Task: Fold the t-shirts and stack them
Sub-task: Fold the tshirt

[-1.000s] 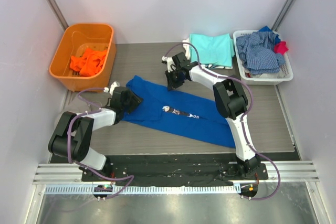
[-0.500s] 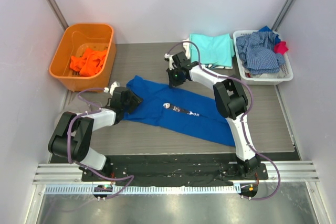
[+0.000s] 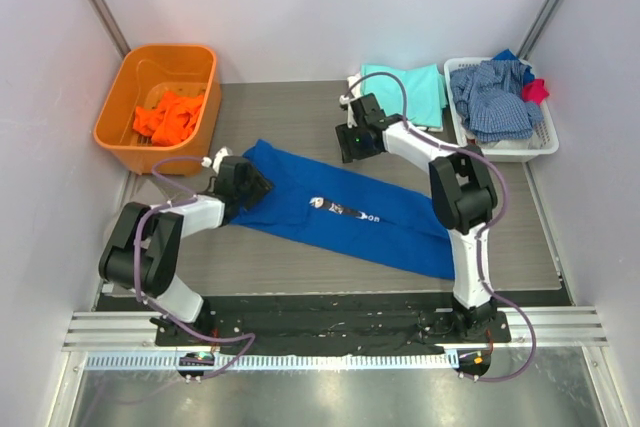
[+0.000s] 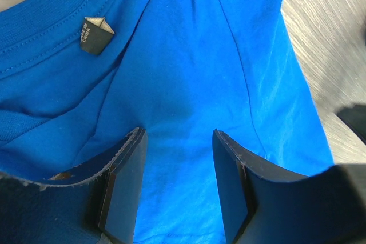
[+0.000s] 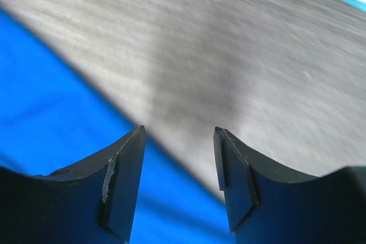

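Two tools, both with jaws apart, nothing clamped. The blue t-shirt (image 3: 390, 227) lies in a long slanted band across the middle of the bench (image 3: 270, 112), collar end to the left, hem end near-right, chest print (image 3: 340, 212) facing up.

The left tool (image 3: 243, 179) sits low at the collar end. In the wrist view its fingers (image 4: 123, 187) straddle smooth blue cloth just below the neck label (image 4: 94, 34). Cannot tell if the pads press the fabric. Likely parked there to pin or pinch the shoulder area for a fold.

The right tool (image 3: 356, 137) is at the shirt's far edge. Its fingers (image 5: 123, 181) frame the line where blue cloth meets bare bench, so it looks lined up on the long edge, not gripping it. Touching or hovering: cannot tell.

Judgement: mid-fold on the blue one. The band looks narrow, so the sides may already be turned in, and crosswise folds remain. Next grab needs both layers at the edge. Catching only the top layer would drag the band crooked.

The aqua t-shirt (image 3: 405, 92) lies folded flat at the far side, just beside the white basket (image 3: 500, 152), and a white t-shirt (image 3: 354, 78) edge peeks out under it. That is probably the stack spot, kept out of the folding area. The orange t-shirt (image 3: 168, 117) lies crumpled in the orange bin (image 3: 120, 97), not yet folded. The checked garment (image 3: 490, 97) fills the basket and is not part of the job.
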Tool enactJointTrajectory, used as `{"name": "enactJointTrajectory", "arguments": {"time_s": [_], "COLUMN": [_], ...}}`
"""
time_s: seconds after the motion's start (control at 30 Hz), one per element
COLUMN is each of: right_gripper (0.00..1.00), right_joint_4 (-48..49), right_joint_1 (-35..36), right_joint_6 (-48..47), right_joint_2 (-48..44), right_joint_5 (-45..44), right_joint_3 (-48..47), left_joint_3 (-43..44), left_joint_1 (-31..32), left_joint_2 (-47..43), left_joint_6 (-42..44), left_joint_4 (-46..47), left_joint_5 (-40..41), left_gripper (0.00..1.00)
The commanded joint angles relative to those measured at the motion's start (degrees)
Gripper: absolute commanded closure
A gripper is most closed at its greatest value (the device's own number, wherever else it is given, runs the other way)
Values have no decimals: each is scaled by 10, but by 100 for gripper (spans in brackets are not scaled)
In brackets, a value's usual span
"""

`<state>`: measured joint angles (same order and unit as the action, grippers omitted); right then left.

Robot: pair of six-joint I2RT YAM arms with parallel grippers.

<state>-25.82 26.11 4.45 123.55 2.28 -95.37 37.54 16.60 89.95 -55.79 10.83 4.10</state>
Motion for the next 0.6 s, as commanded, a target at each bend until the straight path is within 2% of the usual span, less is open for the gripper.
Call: {"name": "enactJointTrajectory", "arguments": {"time_s": [0.0, 0.23, 0.57], "right_gripper": [41, 41, 41], "right_joint_4": [5, 10, -3], "right_joint_1": [5, 5, 5], "right_joint_6": [1, 23, 42], "right_joint_2": [-109, -211, -270], "right_joint_5": [-20, -36, -62], "right_joint_3": [43, 131, 196], "left_joint_3": [36, 84, 289], "left_joint_1": [0, -14, -20], "left_joint_2": [29, 87, 227], "left_joint_6": [32, 52, 98], "left_joint_4": [-52, -56, -107], "left_joint_5": [13, 14, -8], "left_gripper": [45, 44, 44]}}
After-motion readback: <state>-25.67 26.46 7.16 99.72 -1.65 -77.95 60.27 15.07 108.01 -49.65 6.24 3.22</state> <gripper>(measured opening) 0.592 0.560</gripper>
